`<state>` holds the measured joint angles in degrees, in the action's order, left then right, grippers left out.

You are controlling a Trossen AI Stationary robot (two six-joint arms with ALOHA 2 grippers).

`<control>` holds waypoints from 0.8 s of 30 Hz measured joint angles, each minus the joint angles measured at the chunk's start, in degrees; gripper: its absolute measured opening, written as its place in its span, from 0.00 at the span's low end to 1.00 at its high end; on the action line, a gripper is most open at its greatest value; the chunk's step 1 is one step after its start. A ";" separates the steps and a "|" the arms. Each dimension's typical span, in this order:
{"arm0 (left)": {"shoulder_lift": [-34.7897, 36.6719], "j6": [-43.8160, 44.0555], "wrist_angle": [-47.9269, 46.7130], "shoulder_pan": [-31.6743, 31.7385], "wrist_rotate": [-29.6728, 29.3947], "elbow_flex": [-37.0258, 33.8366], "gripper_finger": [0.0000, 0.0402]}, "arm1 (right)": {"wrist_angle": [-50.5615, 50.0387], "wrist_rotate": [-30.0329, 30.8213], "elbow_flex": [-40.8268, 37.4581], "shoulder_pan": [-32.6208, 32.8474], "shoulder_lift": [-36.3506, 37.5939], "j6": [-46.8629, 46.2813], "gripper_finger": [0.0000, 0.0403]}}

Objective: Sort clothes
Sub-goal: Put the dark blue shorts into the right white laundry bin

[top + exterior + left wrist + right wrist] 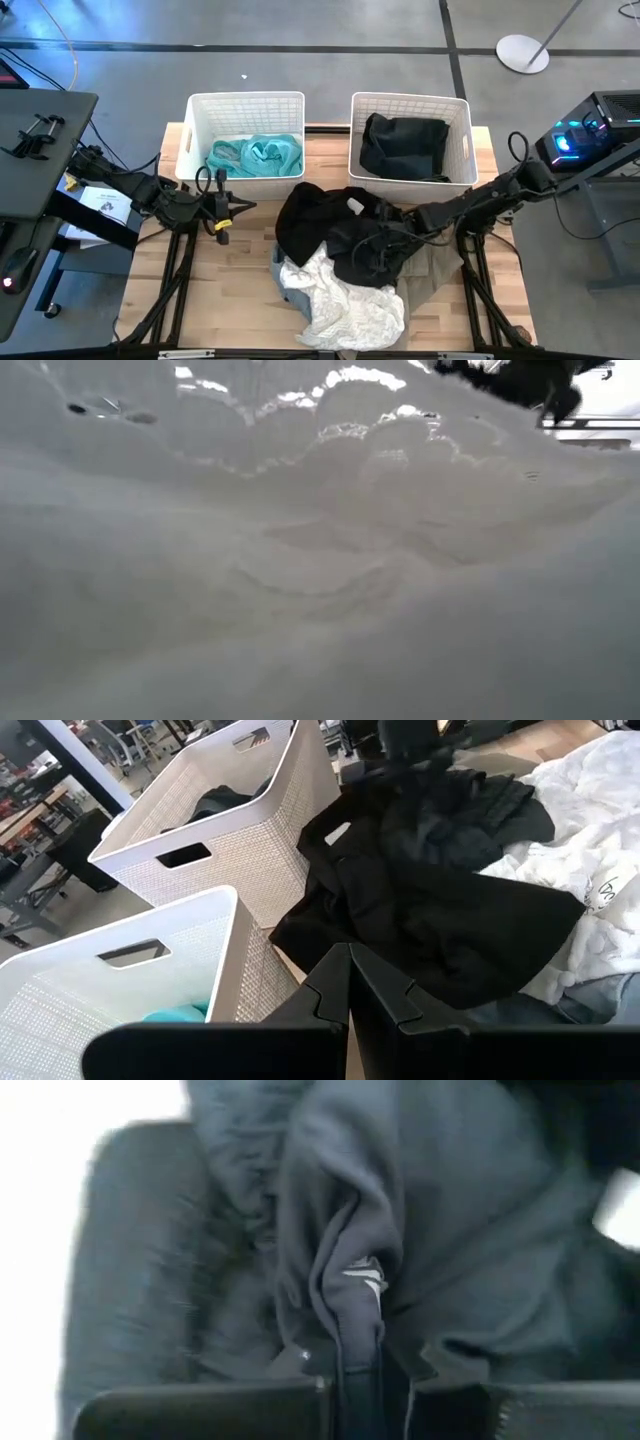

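Note:
A pile of clothes lies mid-table: black garments (pixel 320 225) on top, a white garment (pixel 345 305) at the near side, a bit of light blue denim (pixel 283 277) and a beige one (pixel 432 272) under them. The white garment fills the low view (pixel 300 560). A teal garment (pixel 255 155) lies in the left basket (pixel 245 97), and a black garment (pixel 405 145) lies in the right basket (pixel 410 98). My right gripper (pixel 372 250) is down in the pile, shut on black cloth (pixel 360 1310). My left gripper (pixel 225 208) is shut and empty, left of the pile (pixel 350 988). My right gripper pinches a raised fold of the black garment (pixel 358 1335) between its two fingers. It comes in slanting down from the table's right side. The garment still lies on the pile, and the cloth bunches up around the fingers. How many layers it holds, I cannot tell.
The two white lattice baskets stand side by side at the table's far edge, also seen in the left wrist view (pixel 230 830). Bare wood (pixel 215 290) shows left of the pile. A black box with blue lights (pixel 590 130) stands off the table's right.

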<state>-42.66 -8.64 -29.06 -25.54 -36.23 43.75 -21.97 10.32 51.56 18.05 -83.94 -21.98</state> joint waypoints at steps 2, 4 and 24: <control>0.01 0.11 0.05 0.00 0.00 0.00 0.00 | 1.63 -1.65 3.04 0.89 0.89 1.22 0.06; 0.01 0.48 0.02 0.00 0.04 0.00 0.00 | 1.94 -2.02 7.57 2.00 2.12 4.56 0.05; 0.01 0.52 -0.22 -0.02 0.07 0.00 0.00 | 24.36 40.31 51.76 4.44 4.65 78.67 0.01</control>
<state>-42.65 -8.12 -29.28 -25.56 -36.16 43.75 2.39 50.63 103.33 22.49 -79.29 56.69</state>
